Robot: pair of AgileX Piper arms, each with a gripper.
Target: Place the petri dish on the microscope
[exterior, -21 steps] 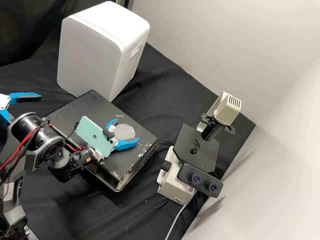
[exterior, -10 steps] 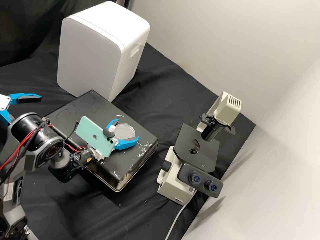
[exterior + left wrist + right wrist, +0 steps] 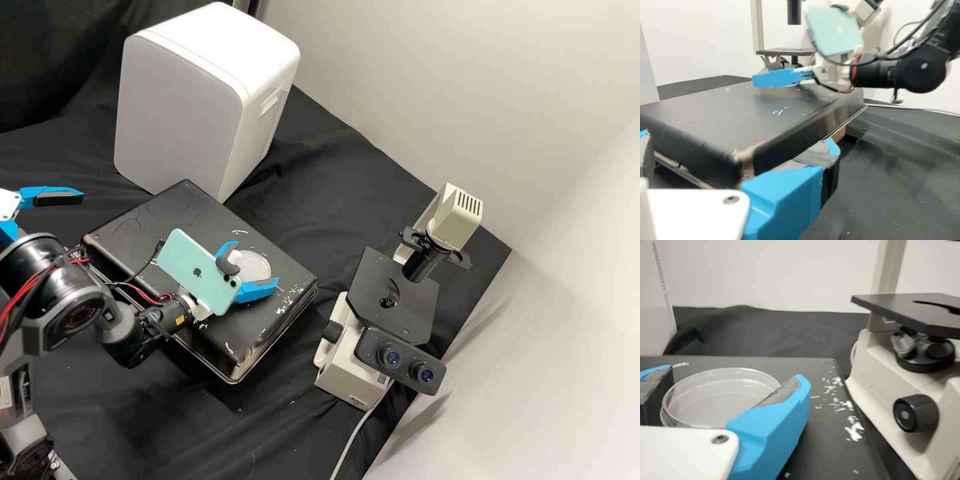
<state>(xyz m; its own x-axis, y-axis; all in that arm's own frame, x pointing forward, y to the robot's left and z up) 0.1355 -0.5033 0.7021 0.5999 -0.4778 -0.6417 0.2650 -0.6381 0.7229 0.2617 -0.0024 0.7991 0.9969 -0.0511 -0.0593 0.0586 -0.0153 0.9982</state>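
— Where was the petri dish (image 3: 715,397)?

— At the top of the black slab (image 3: 200,220), on the part toward the microscope (image 3: 347,373). It sat between the two blue fingers (image 3: 775,415) of the right gripper (image 3: 255,265).

— Were they spread?

— No, drawn in on the dish. One pad lay against its rim on either side, pinching it. I couldn't tell whether its base touched the slab.

— And the microscope's stage (image 3: 413,307)?

— Well apart from the dish, across a strip of black cloth (image 3: 333,193).

— The left gripper (image 3: 40,217)?

— Just beside the slab's corner away from the microscope, fingers wide apart.

— Anything else?

— A mint-green phone (image 3: 197,270) was clamped on the right wrist, and a white boxy appliance (image 3: 200,93) stood behind the slab.
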